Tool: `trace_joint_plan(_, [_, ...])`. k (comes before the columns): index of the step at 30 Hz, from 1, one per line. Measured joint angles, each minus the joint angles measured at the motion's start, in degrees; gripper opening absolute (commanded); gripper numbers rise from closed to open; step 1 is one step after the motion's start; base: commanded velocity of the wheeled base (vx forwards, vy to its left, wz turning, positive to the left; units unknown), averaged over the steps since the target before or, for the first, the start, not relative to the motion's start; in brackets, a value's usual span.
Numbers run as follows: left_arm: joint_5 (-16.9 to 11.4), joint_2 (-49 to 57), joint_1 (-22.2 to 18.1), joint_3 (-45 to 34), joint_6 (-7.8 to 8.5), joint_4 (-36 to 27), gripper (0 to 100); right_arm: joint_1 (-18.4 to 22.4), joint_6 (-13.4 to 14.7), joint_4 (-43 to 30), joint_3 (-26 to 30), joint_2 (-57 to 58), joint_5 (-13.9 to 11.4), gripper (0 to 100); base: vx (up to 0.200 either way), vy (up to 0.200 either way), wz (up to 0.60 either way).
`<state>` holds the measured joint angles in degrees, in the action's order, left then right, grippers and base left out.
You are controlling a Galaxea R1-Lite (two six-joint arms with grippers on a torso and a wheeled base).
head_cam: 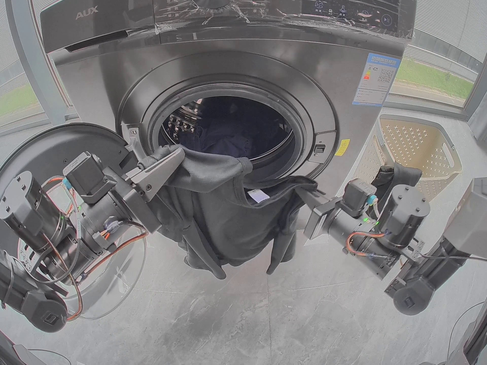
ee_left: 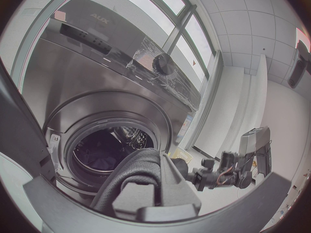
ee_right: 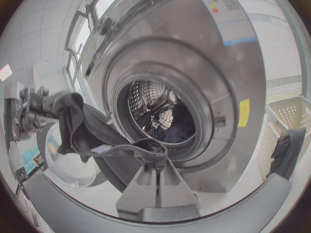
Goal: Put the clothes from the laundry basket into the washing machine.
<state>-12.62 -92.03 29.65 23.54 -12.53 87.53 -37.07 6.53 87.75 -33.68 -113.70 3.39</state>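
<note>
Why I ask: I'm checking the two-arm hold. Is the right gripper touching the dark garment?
Touching. The right wrist view shows the right gripper shut on a bunched fold of the dark garment; the head view agrees.

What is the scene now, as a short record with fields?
left tool: shut on one edge of the dark grey garment
right tool: shut on its other edge
garment: hangs spread between both tools, before the drum mouth
washing machine: door open, dark clothes inside
laundry basket: right of the machine, one dark cloth over its rim
</note>
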Motion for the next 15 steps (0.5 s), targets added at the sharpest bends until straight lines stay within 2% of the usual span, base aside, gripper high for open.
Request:
trace_joint_plan(9, [-1.4,0.4,-0.9,-3.8,0.9,0.3,0,3.2,-0.1,0.0,-0.9,7.6,0.0,0,0.0,0.0,0.0])
trace_joint_plan(15, [-1.7,0.4,-2.6,-5.4,2.66,0.4,0,3.4,-0.1,0.1,-3.3,10.0,0.2,0,0.0,0.0,0.0])
